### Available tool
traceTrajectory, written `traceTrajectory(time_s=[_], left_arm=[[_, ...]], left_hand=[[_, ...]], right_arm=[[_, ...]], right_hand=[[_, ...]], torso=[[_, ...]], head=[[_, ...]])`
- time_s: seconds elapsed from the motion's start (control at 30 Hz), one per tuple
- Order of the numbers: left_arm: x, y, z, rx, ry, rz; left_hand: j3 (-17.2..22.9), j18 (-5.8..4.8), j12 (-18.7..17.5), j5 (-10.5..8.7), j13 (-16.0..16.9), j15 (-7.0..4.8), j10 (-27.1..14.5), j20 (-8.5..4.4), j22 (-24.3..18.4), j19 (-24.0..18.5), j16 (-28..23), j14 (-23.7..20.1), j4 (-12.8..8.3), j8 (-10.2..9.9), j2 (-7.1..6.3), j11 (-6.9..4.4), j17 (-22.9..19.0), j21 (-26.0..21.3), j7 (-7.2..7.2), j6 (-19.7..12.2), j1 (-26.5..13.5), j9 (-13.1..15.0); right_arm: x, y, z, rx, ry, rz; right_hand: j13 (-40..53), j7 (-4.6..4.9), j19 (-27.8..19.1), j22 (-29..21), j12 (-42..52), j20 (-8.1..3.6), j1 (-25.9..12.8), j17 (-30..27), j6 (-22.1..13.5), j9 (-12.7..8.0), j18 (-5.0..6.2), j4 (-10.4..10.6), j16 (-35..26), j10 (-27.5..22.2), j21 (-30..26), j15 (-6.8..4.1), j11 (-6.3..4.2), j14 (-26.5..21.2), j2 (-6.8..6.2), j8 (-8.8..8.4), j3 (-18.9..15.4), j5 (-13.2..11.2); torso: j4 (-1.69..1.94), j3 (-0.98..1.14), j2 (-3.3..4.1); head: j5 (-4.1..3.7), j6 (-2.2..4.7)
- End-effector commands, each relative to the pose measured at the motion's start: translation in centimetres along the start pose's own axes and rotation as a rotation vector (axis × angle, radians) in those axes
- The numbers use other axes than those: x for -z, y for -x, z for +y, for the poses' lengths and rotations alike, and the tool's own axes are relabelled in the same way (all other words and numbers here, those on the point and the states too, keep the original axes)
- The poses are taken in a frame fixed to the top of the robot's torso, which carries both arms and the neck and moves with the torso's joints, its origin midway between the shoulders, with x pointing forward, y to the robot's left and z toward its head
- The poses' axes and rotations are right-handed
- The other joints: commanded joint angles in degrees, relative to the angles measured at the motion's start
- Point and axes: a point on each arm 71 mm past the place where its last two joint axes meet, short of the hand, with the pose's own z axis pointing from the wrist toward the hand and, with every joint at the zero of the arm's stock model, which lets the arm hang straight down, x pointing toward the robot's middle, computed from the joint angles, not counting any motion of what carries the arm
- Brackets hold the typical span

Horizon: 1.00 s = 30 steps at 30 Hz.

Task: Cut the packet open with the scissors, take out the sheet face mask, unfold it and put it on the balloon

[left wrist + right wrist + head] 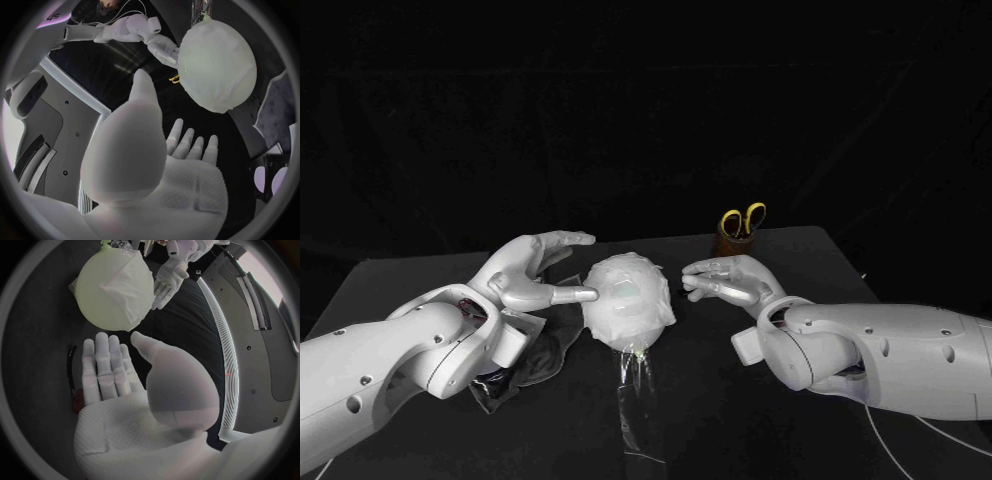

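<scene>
The thin white sheet face mask (620,283) drapes the pale round balloon (635,312) at the black desk's (776,440) centre. The left hand (531,275) at its nine o'clock is spread and the right hand (730,280) at three is half closed; both hold nothing. Smoothing the loose edges calls for light, even strokes from both sides, so the balloon doesn't roll.
</scene>
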Motion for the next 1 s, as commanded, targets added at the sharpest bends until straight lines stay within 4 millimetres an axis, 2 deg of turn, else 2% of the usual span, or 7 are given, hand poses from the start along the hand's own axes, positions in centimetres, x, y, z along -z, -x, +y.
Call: traceTrajectory(time_s=[0.03, 0.1, 0.2, 0.43, 0.67, 0.7, 1.0], left_arm=[[0.2, 0.6, 0.2, 0.111, 0.011, -0.013], [0.3, 1.3, 0.6, 0.174, 0.024, -0.046], [0.5, 2.0, 0.9, 0.256, 0.031, -0.09], [0.7, 3.8, 2.0, 0.443, 0.022, -0.221], [0.4, 4.9, 3.1, 0.513, 0.018, -0.349], [0.3, 5.1, 3.3, 0.511, 0.025, -0.371], [-0.4, 4.7, 4.0, 0.504, 0.063, -0.451]], left_hand=[[0.64, 0.33, 0.08, 0.43, 0.14, 1.24, 1.29, 0.36, 0.18, 0.29, 0.9, 1.51, 0.01, -0.18, 0.2, 0.38, 0.93, 0.04, 4.42, 0.07, 0.35, 0.06], [2.57, 0.37, 1.04, 0.34, 0.54, 3.37, 4.88, 0.47, 1.96, 5.42, 4.22, 7.23, -0.02, 0.11, 1.21, 1.59, 3.54, 2.5, 5.63, 0.83, 0.14, 0.23], [8.09, 2.27, 3.57, 0.18, 1.37, 0.8, 15.52, 0.07, 7.55, 24.03, 13.97, 25.59, -0.02, 2.32, 6.0, 3.69, 10.51, 11.5, 7.15, 5.09, -1.09, 1.36], [11.4, 3.53, 6.34, -0.19, 1.84, -1.25, 30.03, 0.06, 6.99, 27.16, 15.39, 33.07, -0.59, 6.75, 13.09, 1.6, 10.52, 11.99, 5.5, 14.83, -2.4, 3.44], [10.29, 0.4, 3.83, -0.24, 1.36, -0.47, 31.72, 0.22, 2.35, 13.72, 9.69, 27.21, -0.6, 5.74, 14.18, 1.51, 7.18, 4.63, 3.93, 16.57, -2.76, 2.91], [10.0, 0.06, 2.85, -0.21, 1.36, -0.27, 30.81, 0.18, 1.87, 12.27, 8.47, 25.31, -0.55, 5.21, 13.96, 1.57, 6.4, 3.92, 3.92, 16.05, -2.91, 2.69], [7.73, -0.55, -2.36, -0.2, 0.81, 2.03, 18.95, 0.38, -0.22, 5.96, 2.66, 15.68, -0.2, -0.23, 11.24, 0.48, 2.59, 0.97, 4.28, 7.63, -8.13, 0.39]], right_arm=[[-0.3, -0.2, 0.7, 0.009, 0.068, 0.048], [-0.7, -0.2, 0.9, 0.017, 0.085, 0.056], [-1.3, -0.1, 1.2, 0.023, 0.104, 0.067], [-3.4, -0.5, 1.4, 0.023, 0.143, 0.084], [-5.2, -0.5, 1.6, 0.009, 0.165, 0.055], [-5.4, -0.5, 1.6, 0.007, 0.165, 0.053], [-5.7, -0.8, 2.0, -0.019, 0.17, 0.067]], right_hand=[[-2.35, 0.35, 0.17, -1.15, -1.2, 0.41, -0.06, -1.46, 0.08, -0.34, 0.87, 0.6, -2.59, 0.73, -1.11, 0.42, 0.2, 0.81, -0.79, -0.41, 0.03, -0.07], [-4.58, 0.52, 0.16, -2.34, -2.48, 0.71, 0.17, -2.8, -0.12, -0.83, 0.89, 1.1, -5.36, 0.78, -2.28, 0.75, 0.59, 1.24, -1.03, -0.91, 0.09, 0.21], [-6.11, 0.78, -0.08, -3.21, -3.49, 0.93, 0.31, -3.72, -0.47, -1.25, 0.84, 1.48, -7.3, 0.31, -3.19, 1.12, 0.84, 1.11, -1.01, -1.35, 0.05, 0.05], [-11.32, 1.45, -1.19, -7.26, -6.94, 2.2, 0.76, -7.5, -1.68, -3.38, 0.8, 3.25, -14.51, -1.38, -7.11, 2.49, 2.0, 0.11, -0.04, -2.22, -1.53, 0.14], [-13.36, 2.4, -5.91, -11.36, -8.2, 3.2, -1.55, -12.81, -4.41, -5.82, -0.74, 6.97, -23.4, -8.06, -11.36, 5.79, 4.08, -11.29, 1.15, -2.31, -6.35, 0.85], [-13.33, 1.04, -14.75, -15.3, -8.9, 3.36, -3.46, -15.44, -7.65, -7.23, -2.38, 9.06, -26.26, -10.51, -11.87, 6.96, 5.54, -18.7, 1.85, -2.43, -8.08, 1.27], [-13.34, 0.65, -20.79, -19.28, -9.05, 3.46, -3.38, -15.68, -14.65, -11.13, -2.29, 11.62, -26.36, -13.19, -12.28, 7.04, 6.07, -14.37, 3.37, -2.67, -12.01, 1.65]], torso=[[-0.08, 0.11, -0.01], [-0.1, 0.1, -0.04], [-0.04, 0.02, -0.13], [-0.19, -0.4, -0.77], [-0.32, -0.8, -1.16], [-0.34, -0.75, -1.13], [-0.35, -0.73, -1.3]], head=[[1.67, 0.53], [2.14, 0.65], [2.46, 1.02], [4.15, 2.49], [5.04, 3.61], [5.08, 3.95], [5.62, 4.71]])
